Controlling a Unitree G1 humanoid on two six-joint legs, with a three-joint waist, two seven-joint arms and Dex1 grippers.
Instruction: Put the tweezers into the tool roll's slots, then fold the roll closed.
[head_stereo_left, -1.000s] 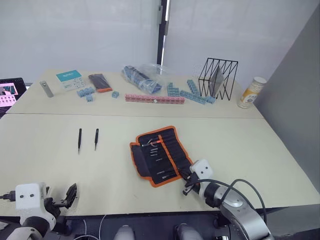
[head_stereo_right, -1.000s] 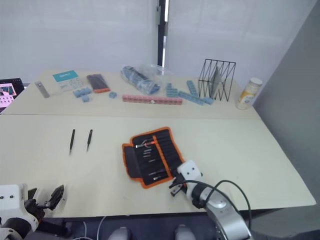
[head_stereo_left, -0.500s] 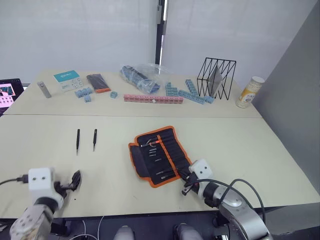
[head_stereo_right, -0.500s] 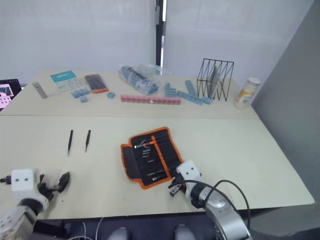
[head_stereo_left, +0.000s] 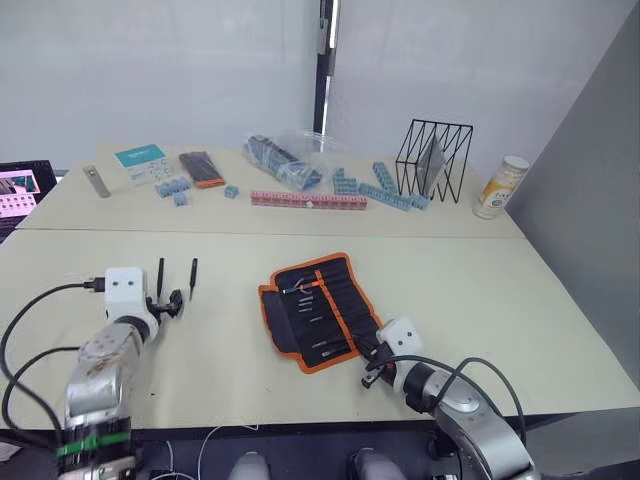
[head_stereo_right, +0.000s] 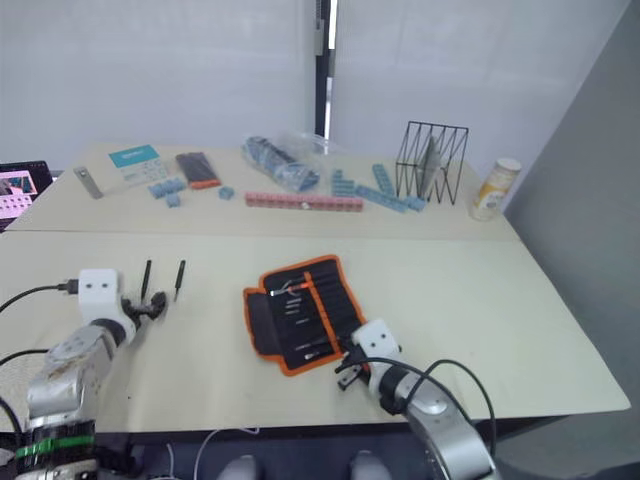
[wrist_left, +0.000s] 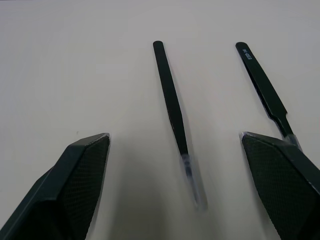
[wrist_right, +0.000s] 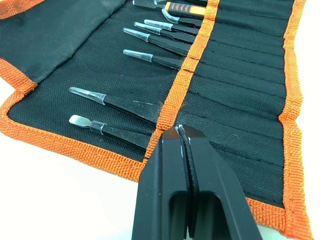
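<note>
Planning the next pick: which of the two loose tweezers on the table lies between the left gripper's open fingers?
The left one, farther from the tool roll: it lies between the fingers, while the other tweezers run under the finger nearer the roll.

L arm: reaches fwd over table, wrist low.
L gripper (head_stereo_left: 172, 303): fingers (wrist_left: 75, 185) spread wide, loose tweezers between, not gripped.
R arm: bent, forearm low near front edge.
R gripper (wrist_right: 182, 131): fingers pressed together, tips touching, empty.
</note>
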